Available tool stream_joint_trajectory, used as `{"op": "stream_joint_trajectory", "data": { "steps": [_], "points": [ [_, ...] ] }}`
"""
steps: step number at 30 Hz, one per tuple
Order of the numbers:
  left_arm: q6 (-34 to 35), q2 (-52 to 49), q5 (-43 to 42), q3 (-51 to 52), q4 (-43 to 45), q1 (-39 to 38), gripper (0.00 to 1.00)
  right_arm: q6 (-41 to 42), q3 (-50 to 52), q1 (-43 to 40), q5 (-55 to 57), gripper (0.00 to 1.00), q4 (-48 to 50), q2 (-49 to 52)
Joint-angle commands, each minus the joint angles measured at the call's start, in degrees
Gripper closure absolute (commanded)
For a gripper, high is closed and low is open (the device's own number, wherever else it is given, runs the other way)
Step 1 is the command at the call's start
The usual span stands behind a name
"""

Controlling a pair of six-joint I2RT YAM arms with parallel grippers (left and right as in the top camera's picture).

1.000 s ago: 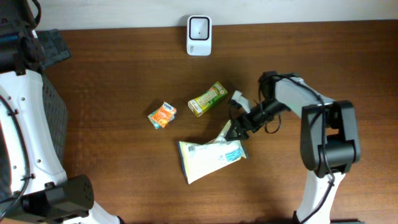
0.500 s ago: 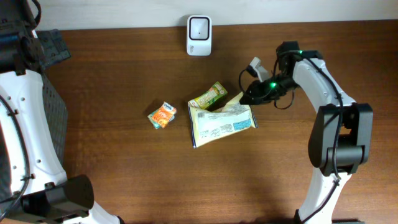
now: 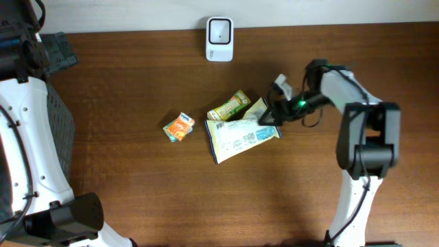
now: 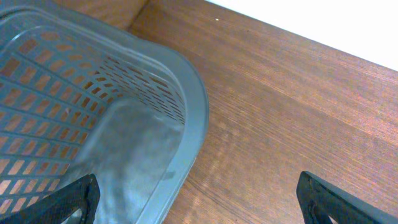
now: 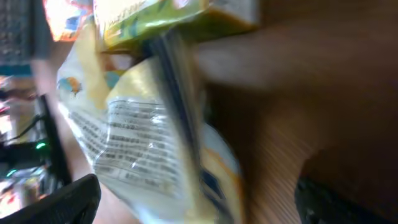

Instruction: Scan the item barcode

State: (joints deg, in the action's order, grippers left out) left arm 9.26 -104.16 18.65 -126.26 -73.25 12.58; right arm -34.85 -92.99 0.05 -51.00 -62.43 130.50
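Observation:
A pale yellow snack bag (image 3: 241,136) lies printed side up on the table, just in front of a green carton (image 3: 229,108). A small orange pack (image 3: 179,127) sits to their left. The white scanner (image 3: 219,39) stands at the table's back edge. My right gripper (image 3: 269,114) hovers at the bag's right end. In the right wrist view the bag (image 5: 140,140) fills the space ahead of the right gripper (image 5: 199,208), blurred. Both fingertips (image 5: 62,199) stand far apart and grip nothing. My left gripper (image 4: 199,208) is open over a basket rim, far from the items.
A grey slotted basket (image 4: 186,93) sits under the left wrist at the table's far left. The right arm's base (image 3: 298,245) stands at the right front. Bare brown wood surrounds the three items.
The right gripper carried the bag from the table's front up beside the green carton, then opened and let it go. The bag settled a little lower. The left arm is unchanged.

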Motion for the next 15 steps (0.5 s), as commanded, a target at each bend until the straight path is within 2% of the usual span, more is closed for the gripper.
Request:
{"op": "stream_joint_trajectory", "data": {
  "steps": [1,2,4,5,6,8,13,15],
  "points": [
    [0.5,-0.1,0.0,0.1,0.0,0.2,0.01,-5.4,0.7,5.6,-7.3,0.01,-0.3,2.0],
    [0.5,-0.1,0.0,0.1,0.1,0.2,0.01,-5.4,0.7,6.6,-7.2,0.01,-0.3,2.0],
    [0.5,-0.1,0.0,0.1,0.0,0.2,0.01,-5.2,0.8,8.3,-6.6,0.22,-0.3,2.1],
    [0.5,-0.1,0.0,0.1,0.0,0.2,0.01,-5.2,0.8,8.9,-6.6,0.43,-0.3,2.1],
    [0.5,-0.1,0.0,0.1,0.0,0.2,0.01,-4.7,0.8,8.9,-6.6,0.57,-0.3,2.1],
    [0.5,-0.1,0.0,0.1,0.1,0.2,0.01,-2.2,0.8,8.9,-6.7,0.73,0.4,2.1],
    [0.5,-0.1,0.0,0.1,0.0,0.2,0.01,1.6,0.8,8.9,-7.7,0.96,0.4,2.1],
    [0.5,-0.1,0.0,0.1,0.0,0.2,0.01,4.2,0.8,8.9,-7.8,0.96,-0.3,1.6]
  ]
}}
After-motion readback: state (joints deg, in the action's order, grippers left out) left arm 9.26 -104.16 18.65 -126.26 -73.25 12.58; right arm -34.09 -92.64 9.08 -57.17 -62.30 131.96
